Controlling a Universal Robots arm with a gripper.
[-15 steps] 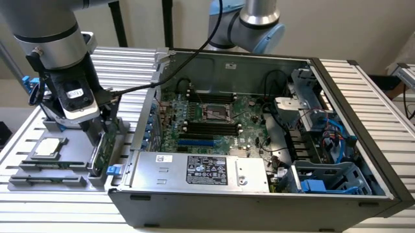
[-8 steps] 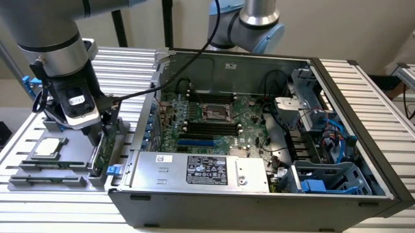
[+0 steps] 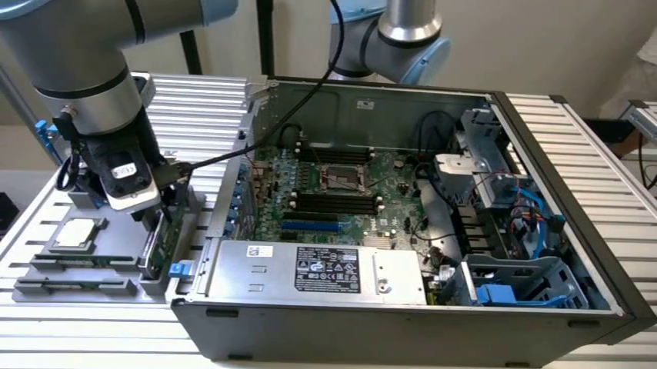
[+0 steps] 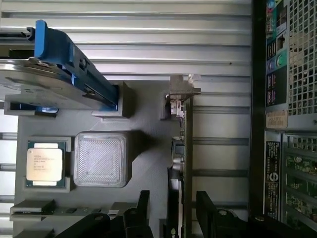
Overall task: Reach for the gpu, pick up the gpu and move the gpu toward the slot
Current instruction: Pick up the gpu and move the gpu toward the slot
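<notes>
Spread tool (image 4: 174, 215) astride the gpu (image 4: 181, 148), upright on edge in the grey holder (image 4: 148, 148), a gap either side

The gpu (image 4: 181, 153) is dull circuit board with a bright bare-metal bracket (image 4: 181, 90). Its holder (image 4: 143, 124) is matt grey plastic (finely ridged on the block (image 4: 101, 158)), on a ribbed satin-metal table (image 4: 148, 29). My gripper (image 4: 173, 196) looks matt black.

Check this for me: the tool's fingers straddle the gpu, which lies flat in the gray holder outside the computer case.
One thing is wrong. The gpu does not lie flat: the wrist view shows it standing on edge in the gray holder. The rest holds: the open tool has a finger on each side of the card, outside the computer case.
</notes>
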